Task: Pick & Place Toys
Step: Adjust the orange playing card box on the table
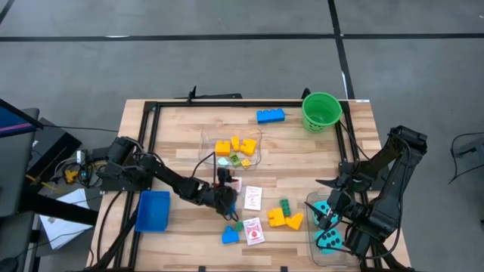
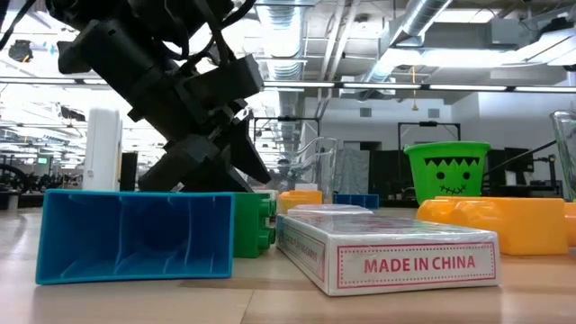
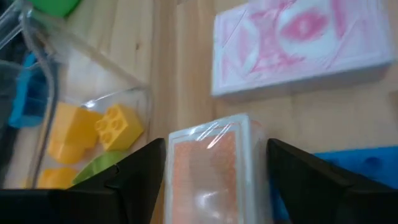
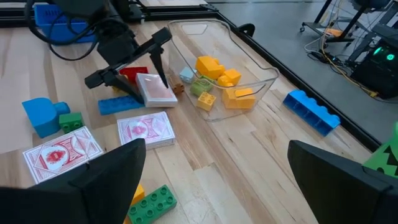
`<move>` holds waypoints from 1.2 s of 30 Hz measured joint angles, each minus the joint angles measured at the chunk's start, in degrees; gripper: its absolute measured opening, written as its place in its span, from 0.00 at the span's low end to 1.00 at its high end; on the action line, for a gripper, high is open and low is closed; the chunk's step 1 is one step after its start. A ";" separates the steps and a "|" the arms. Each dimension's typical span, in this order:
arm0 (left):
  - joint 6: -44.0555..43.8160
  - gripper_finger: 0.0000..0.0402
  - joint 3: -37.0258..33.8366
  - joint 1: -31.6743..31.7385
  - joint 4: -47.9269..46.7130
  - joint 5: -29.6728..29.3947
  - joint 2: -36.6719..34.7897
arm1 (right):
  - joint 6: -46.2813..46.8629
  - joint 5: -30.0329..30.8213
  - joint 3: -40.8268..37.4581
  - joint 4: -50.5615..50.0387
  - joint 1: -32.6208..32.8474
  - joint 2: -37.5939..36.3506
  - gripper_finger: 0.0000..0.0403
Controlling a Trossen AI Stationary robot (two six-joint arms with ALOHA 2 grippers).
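Note:
My left gripper [image 1: 227, 193] reaches to the table's middle and is shut on a film-wrapped card pack [image 3: 211, 168], which also shows in the right wrist view [image 4: 155, 90]. Two more card packs [image 1: 252, 198] [image 1: 254, 231] lie flat on the table. Near them lie a green brick [image 1: 284, 205], yellow bricks [image 1: 285, 219] and a blue brick [image 1: 230, 235]. Another blue brick [image 1: 270, 115] lies at the far side. A clear tub [image 1: 249, 155] holds yellow bricks. My right gripper [image 4: 217, 180] is open and empty above a tub with teal dice [image 1: 327, 234]. My left gripper pinches the card pack between its two fingers, one on each of two opposite side edges [image 3: 177, 168]. The fingers slant down from the table's left. The pack sits tilted above a flat blue brick [image 4: 118, 104] and a red piece [image 4: 134, 73]. Whether it touches them I cannot tell.
A green bucket [image 1: 321, 110] stands at the far right. A blue tray [image 1: 153, 210] lies at the near left. A black frame [image 1: 151, 121] runs along the table's edges. The low view shows a blue brick [image 2: 135, 236] and a card pack [image 2: 387, 252] close by.

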 joint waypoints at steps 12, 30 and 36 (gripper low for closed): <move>-0.03 0.68 -0.02 0.02 -4.35 -7.54 0.00 | 0.00 0.00 0.00 -0.09 0.00 0.00 0.95; -1.36 0.44 -0.02 -0.38 -7.81 -8.00 -0.22 | 0.00 0.00 0.00 -0.05 0.00 0.00 0.95; -4.92 0.36 -0.02 -1.16 -9.78 -7.85 -1.18 | 0.02 0.00 0.00 -0.05 -0.01 0.00 0.95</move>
